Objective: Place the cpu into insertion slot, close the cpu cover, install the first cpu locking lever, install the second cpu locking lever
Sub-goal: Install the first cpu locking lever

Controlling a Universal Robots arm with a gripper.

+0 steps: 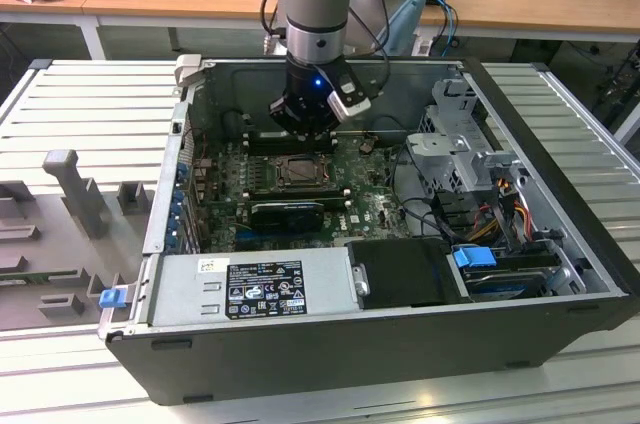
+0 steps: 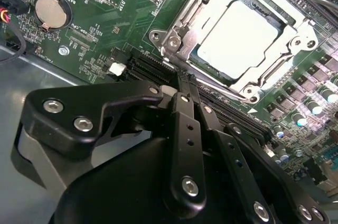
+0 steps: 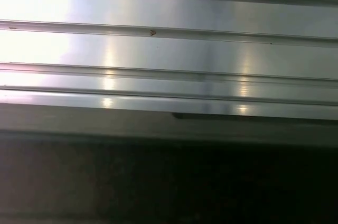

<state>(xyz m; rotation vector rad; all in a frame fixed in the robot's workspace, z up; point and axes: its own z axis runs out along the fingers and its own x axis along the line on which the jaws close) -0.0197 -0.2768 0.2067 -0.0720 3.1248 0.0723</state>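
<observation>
Gripper [image 2: 185,87] hangs inside the open computer case [image 1: 560,159], just above the green motherboard [image 2: 105,28], beside the insertion slot [image 2: 177,42]. Its fingers [image 2: 187,129] are pressed together, tips meeting, nothing between them. The cpu [image 2: 237,42] lies flat in the slot, pale face up. The cpu cover [image 2: 280,71] sits down around it, chip showing through its window. A round coin battery [image 2: 51,11] sits on the board, well apart from the slot. First wrist view: ribbed metal surface [image 3: 169,49].
</observation>
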